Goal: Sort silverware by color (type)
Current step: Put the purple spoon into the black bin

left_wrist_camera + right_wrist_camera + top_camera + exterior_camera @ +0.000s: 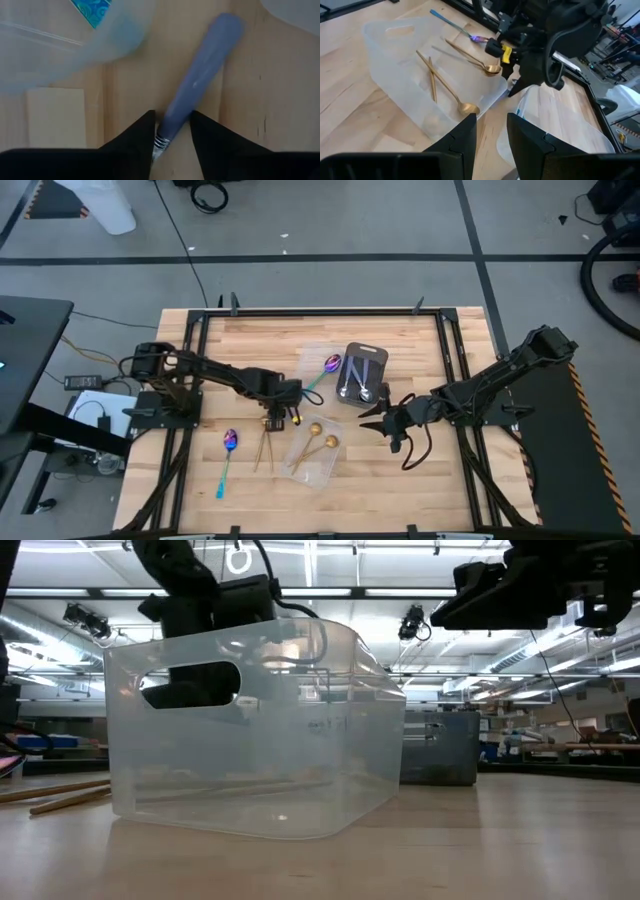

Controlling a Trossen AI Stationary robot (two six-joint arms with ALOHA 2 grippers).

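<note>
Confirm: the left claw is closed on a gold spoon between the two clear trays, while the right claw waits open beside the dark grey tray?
Not quite. The left claw is closing on a spoon with a pale bluish handle, not a gold one, as the left wrist view shows. The gold spoons lie in a clear tray. The right claw does wait open beside the dark grey tray.

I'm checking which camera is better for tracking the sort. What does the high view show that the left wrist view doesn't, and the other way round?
Only the high view shows the layout: two gold spoons in a clear tray, a purple-blue spoon loose on the table, silver spoons in the dark grey tray, and the right gripper open, holding nothing.

Only the left wrist view shows the grasp being made: the left gripper has its fingers on either side of a pale bluish handle.

Both show the left gripper, wooden tabletop and clear plastic.
</note>
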